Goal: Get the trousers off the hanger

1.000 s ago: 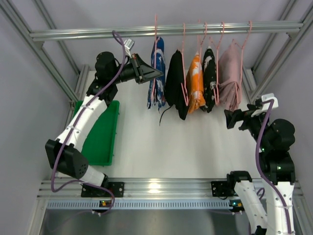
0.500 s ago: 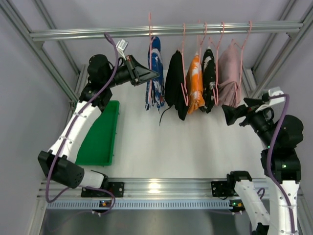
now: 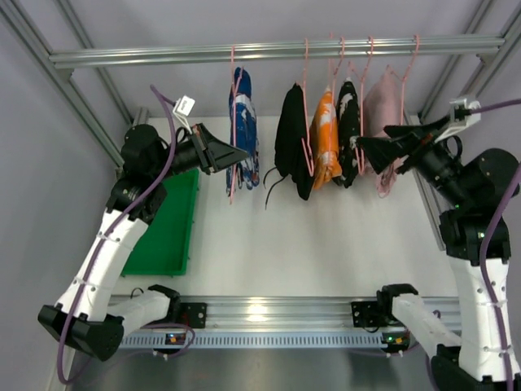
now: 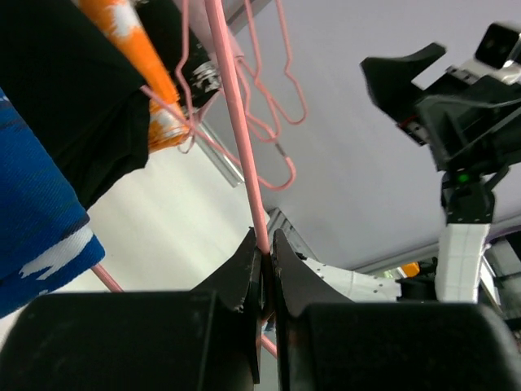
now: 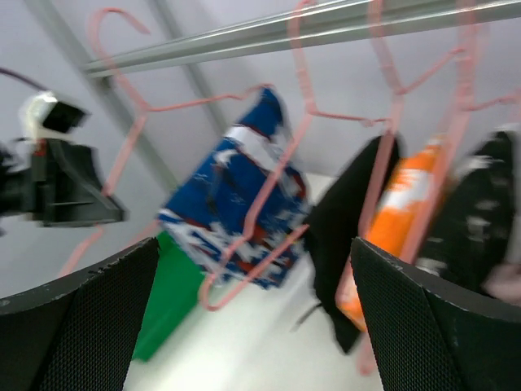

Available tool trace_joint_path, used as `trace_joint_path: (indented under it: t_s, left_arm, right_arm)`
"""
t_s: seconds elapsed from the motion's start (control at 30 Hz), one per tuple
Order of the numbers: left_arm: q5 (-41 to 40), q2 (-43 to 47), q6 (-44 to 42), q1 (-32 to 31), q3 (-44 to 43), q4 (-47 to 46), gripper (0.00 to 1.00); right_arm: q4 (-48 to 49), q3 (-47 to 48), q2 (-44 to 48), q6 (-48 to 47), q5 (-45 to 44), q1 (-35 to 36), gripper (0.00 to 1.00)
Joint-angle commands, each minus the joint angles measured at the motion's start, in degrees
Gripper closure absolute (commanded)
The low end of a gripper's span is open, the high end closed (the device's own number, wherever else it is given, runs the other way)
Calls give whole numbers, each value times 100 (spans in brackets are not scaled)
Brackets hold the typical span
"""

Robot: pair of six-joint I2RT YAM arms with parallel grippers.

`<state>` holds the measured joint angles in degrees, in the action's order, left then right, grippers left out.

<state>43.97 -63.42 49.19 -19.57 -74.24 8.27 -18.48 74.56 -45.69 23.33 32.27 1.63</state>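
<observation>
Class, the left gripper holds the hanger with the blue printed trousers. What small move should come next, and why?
Probably bring the right gripper leftward toward the blue trousers. The left gripper is shut on the wire of the pink hanger, steadying it. The right gripper is open, empty and faces the trousers, which hang over that hanger's bar.

Across the top of my overhead view runs the metal rail (image 3: 163, 55). Right of centre beneath it hang four garments of mine, close together: a plain black one, an orange one with white patches (image 3: 326, 147), a black one with white print (image 3: 348, 134), and a dusty pink one (image 3: 379, 110) furthest right. At left my green tray (image 3: 167, 236) lies on the white table (image 3: 326, 244), near its left edge.
</observation>
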Motion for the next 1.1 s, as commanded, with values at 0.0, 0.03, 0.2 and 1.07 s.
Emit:
trace_joint_path:
  t_s: [0.0,0.03,0.2,1.07]
  left_arm:
    - [-300,496,-752,6,93,-608,100]
    - [-405,567,-831,6,128,-590,100]
    - [-442,778,-850,120,155,-432,100]
    - [-406,1253,-990,454,-117,-344,100]
  right_arm:
    - [680,539,-510,787,-156,991,0]
    - [627,655,-711,569,-360,1328,1]
    - [706,1339,-1459,699,-678,2489,1]
    - [2032,3090,-4808,3045,-1223,4715,20]
